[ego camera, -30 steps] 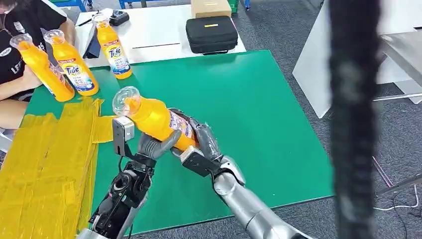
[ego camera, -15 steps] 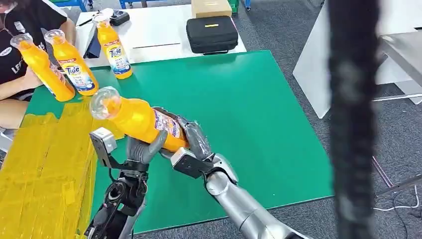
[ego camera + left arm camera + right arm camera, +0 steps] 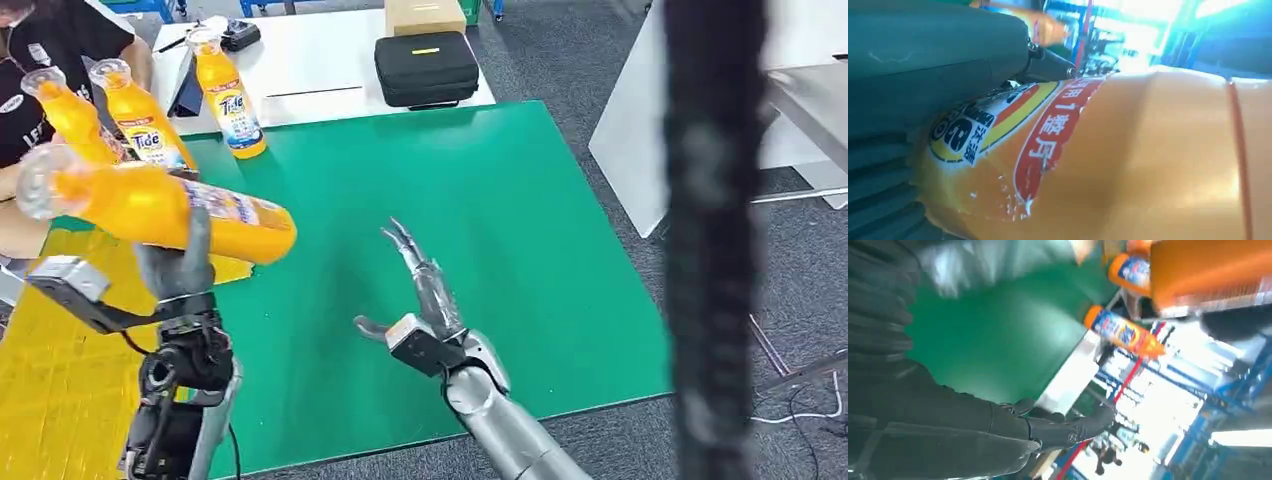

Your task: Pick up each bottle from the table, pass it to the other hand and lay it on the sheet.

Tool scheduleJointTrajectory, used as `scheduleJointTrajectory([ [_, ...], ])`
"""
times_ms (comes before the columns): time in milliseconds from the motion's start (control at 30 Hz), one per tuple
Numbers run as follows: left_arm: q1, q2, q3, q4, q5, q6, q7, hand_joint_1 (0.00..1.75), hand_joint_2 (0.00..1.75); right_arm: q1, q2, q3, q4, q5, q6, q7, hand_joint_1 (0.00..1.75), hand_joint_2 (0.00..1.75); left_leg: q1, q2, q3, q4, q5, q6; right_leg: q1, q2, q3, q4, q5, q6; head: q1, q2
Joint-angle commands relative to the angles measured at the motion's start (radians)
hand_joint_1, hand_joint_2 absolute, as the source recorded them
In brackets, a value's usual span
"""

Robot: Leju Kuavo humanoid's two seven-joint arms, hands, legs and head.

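1. One orange plastic detergent bottle [image 3: 150,205] lay roughly level in my left hand [image 3: 178,268], fingers wrapped under its body, cap end toward the yellow sheet [image 3: 60,380] at the green table's [image 3: 480,200] left edge.
2. My right hand [image 3: 425,300] hung empty, fingers spread, over the table's middle.
3. I judged the left hand nearer the sheet.

We see bare green table mat [image 3: 480,200] ahead; three upright orange detergent bottles [image 3: 228,98] crowd its far-left corner.
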Motion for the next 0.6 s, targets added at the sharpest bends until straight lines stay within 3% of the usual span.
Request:
scheduleJointTrajectory([
  [33, -0.027, 0.034, 0.096, -0.008, -0.264, 0.225, -0.129, 1.75, 1.75, 0.051, -0.044, -0.066, -0.141, 0.0, -0.034, 0.008, 0.0, 1.75, 0.0, -0.001, 0.004, 0.0, -0.002, -0.003, 0.0, -0.003, 0.004, 0.0, -0.003, 0.0, 0.001, 0.0],
  [100, -0.044, 0.072, 0.056, 0.002, -0.595, 0.466, -0.141, 1.75, 1.75, 0.065, -0.047, -0.072, -0.172, 0.001, -0.035, 0.013, 0.0, 1.75, 0.001, -0.001, 0.007, 0.002, -0.004, -0.004, 0.001, -0.003, 0.007, 0.002, -0.005, -0.001, 0.0, 0.0],
  [233, -0.047, 0.067, 0.052, 0.009, -0.608, 0.471, -0.141, 1.75, 1.75, 0.067, -0.048, -0.072, -0.177, 0.002, -0.035, 0.015, 0.0, 1.75, 0.0, -0.001, 0.003, 0.0, -0.002, -0.002, 0.0, -0.002, 0.003, 0.0, -0.002, 0.0, 0.0, 0.0],
  [267, -0.052, 0.055, 0.077, 0.022, -0.754, 0.483, -0.141, 1.75, 1.75, 0.07, -0.051, -0.072, -0.185, 0.005, -0.036, 0.019, 0.0, 1.75, 0.001, -0.001, 0.003, 0.001, -0.002, -0.003, 0.001, -0.002, 0.004, 0.001, -0.002, 0.0, 0.0, 0.0],
  [300, -0.212, 0.193, -0.026, 0.292, -1.241, 0.461, 0.014, 1.75, 1.75, 0.094, -0.091, -0.091, -0.234, -0.001, -0.052, 0.024, 0.0, 1.75, 0.001, -0.007, 0.004, 0.0, -0.001, -0.003, 0.001, -0.008, 0.006, 0.001, -0.003, -0.001, 0.0, 0.0],
  [600, -0.343, 0.305, -0.072, 0.597, -1.419, 0.334, 0.079, 1.75, 1.75, 0.153, -0.099, -0.111, -0.324, -0.02, -0.022, -0.004, 0.0, 1.75, 0.001, -0.001, 0.005, 0.0, 0.0, -0.004, 0.001, -0.005, 0.004, 0.0, 0.0, -0.003, 0.0, 0.0],
])
